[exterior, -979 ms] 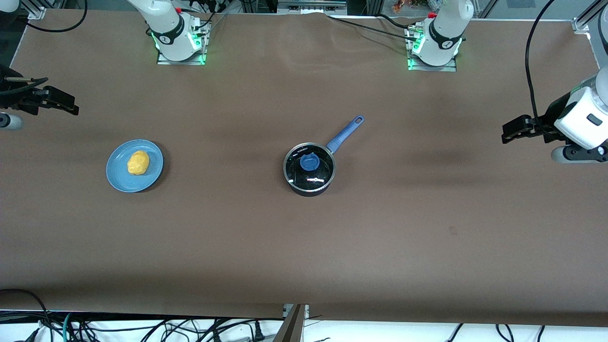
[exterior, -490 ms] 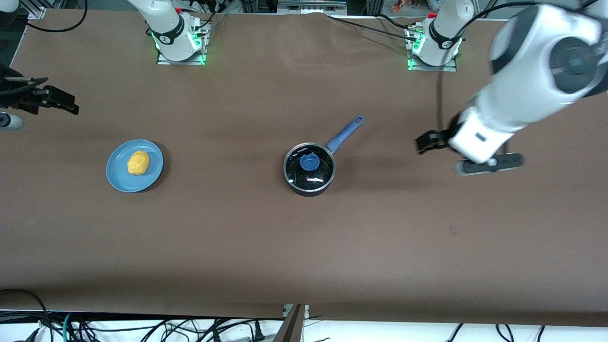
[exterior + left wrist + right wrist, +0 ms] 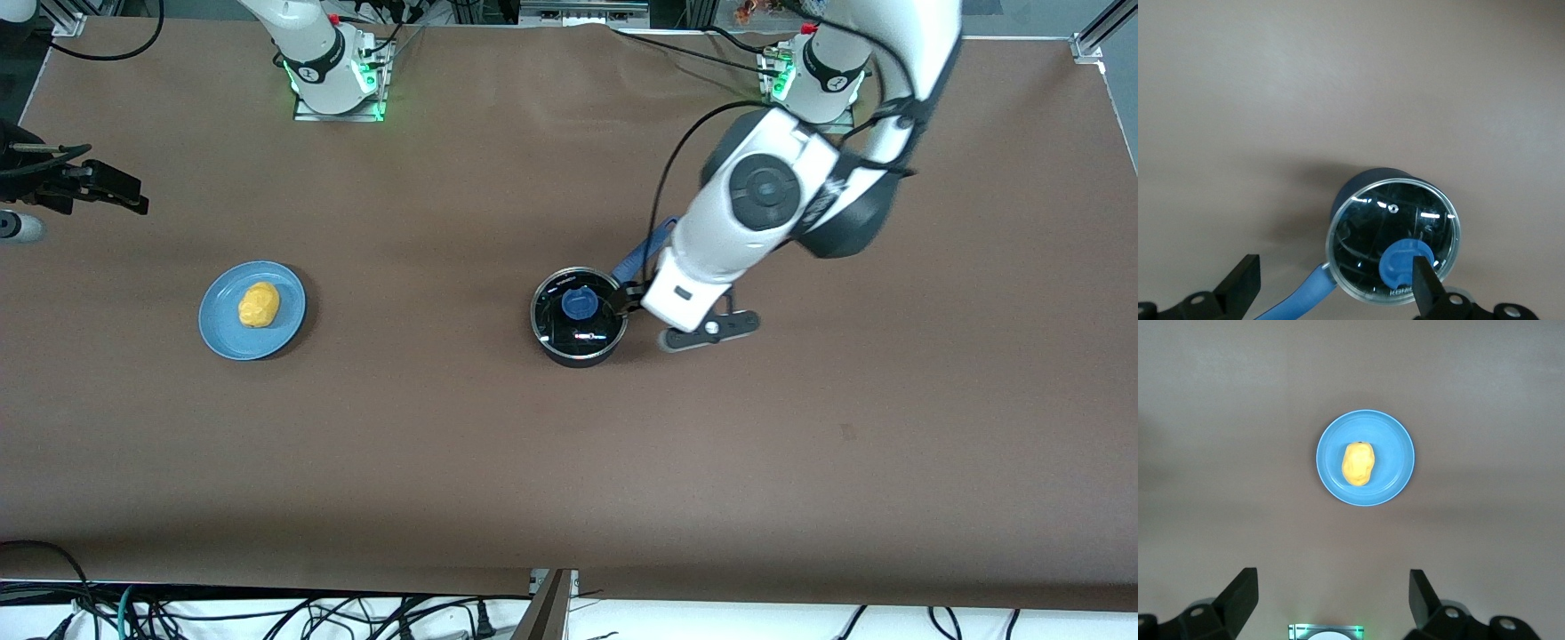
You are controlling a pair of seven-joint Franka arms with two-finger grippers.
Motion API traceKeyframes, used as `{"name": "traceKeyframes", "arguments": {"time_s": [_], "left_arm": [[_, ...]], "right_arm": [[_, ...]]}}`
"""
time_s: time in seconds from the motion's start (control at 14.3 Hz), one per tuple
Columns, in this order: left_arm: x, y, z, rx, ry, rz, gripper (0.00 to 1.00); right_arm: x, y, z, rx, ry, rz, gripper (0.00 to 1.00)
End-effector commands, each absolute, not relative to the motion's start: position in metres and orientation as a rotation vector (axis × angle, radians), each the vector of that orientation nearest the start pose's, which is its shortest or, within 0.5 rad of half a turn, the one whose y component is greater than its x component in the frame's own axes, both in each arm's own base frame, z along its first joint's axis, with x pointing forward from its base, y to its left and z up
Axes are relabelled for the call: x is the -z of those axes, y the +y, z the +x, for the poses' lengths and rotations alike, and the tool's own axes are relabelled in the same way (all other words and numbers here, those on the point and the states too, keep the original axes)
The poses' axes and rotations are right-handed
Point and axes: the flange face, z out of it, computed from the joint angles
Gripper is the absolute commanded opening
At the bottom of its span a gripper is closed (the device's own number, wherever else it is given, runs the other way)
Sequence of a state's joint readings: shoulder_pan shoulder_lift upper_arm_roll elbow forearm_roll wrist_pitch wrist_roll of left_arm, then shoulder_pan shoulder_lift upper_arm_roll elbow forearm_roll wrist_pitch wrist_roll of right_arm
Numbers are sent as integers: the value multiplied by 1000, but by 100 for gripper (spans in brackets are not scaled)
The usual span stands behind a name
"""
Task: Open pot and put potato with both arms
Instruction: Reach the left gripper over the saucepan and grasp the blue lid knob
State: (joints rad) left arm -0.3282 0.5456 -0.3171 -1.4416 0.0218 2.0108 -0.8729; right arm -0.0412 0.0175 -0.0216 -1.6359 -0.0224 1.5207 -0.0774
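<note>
The black pot point(image 3: 578, 342) stands mid-table with its glass lid point(image 3: 596, 329) on and the lid's blue knob point(image 3: 579, 305) on top. Its blue handle point(image 3: 634, 258) is partly hidden under the left arm. My left gripper point(image 3: 629, 300) is open and empty, over the pot's rim where the handle joins. In the left wrist view the gripper point(image 3: 1335, 290) straddles the handle point(image 3: 1301, 300) and one fingertip point(image 3: 1425, 283) overlaps the knob point(image 3: 1401, 260). The potato point(image 3: 258, 304) lies on a blue plate point(image 3: 222, 333). My right gripper point(image 3: 132, 199) waits open at the right arm's end of the table.
The right wrist view shows the potato point(image 3: 1358, 463) on the plate point(image 3: 1395, 463) from high up, with the open gripper point(image 3: 1331, 600) well apart from it. Both arm bases point(image 3: 336, 84) stand along the table edge farthest from the front camera. Cables hang below the nearest edge.
The left arm has swung in from its end of the table to over the pot, gripper open. The right arm, pot, lid and potato have not moved.
</note>
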Motion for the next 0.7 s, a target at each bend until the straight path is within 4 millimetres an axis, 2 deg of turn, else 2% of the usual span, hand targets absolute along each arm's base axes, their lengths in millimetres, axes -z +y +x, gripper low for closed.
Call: {"name": "traceKeyframes", "arguments": {"time_s": [0.0,0.07,0.14,0.42,0.63], "left_arm": [[-364,-435,580,-15,-429,-3195,100],[-350,-457,571,-13,-403,-3185,100],[-343,-467,566,-16,-396,-3180,100],[-318,-491,551,-19,-339,-3171,100],[-302,-495,548,16,-346,-3144,100]], "right_arm": [[-586,-37,548,-212,-10,-3146,100],[-586,-37,548,-212,-10,-3146,100],[-586,-37,548,-212,-10,-3146,100],[-586,-38,548,-214,-5,-3145,100],[-586,-39,548,-215,-5,-3147,100]]}}
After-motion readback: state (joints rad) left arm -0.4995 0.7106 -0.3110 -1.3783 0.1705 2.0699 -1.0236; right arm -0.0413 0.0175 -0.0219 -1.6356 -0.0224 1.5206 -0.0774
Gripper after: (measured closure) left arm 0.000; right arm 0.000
